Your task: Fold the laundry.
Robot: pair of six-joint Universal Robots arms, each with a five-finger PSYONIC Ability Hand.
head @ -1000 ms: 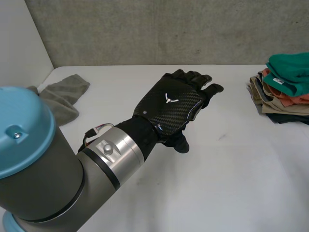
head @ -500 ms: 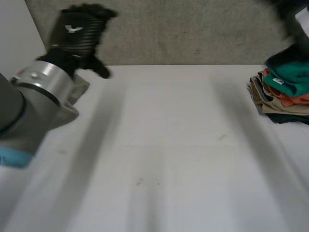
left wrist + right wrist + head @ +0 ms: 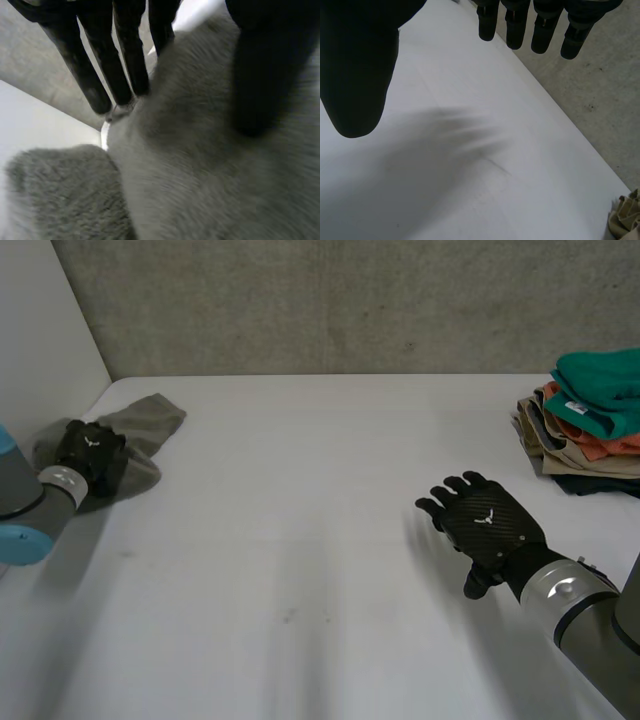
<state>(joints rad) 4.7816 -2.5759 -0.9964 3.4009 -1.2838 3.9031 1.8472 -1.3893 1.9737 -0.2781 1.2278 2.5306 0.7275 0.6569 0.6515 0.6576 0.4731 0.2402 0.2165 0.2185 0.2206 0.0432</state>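
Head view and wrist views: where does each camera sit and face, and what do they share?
Head view: between and behind the arms, looking down at the table; left hand on the grey towel, right hand over bare table.
Left wrist view: on that wrist, along the palm; straight fingers on the towel.
Right wrist view: on that wrist, along the palm; fingers over bare table.
Shared: the towel, head and left wrist; the folded stack, head and right wrist.

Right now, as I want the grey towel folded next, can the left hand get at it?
Probably yes: the left hand is right over the grey towel, open, with nothing between them.
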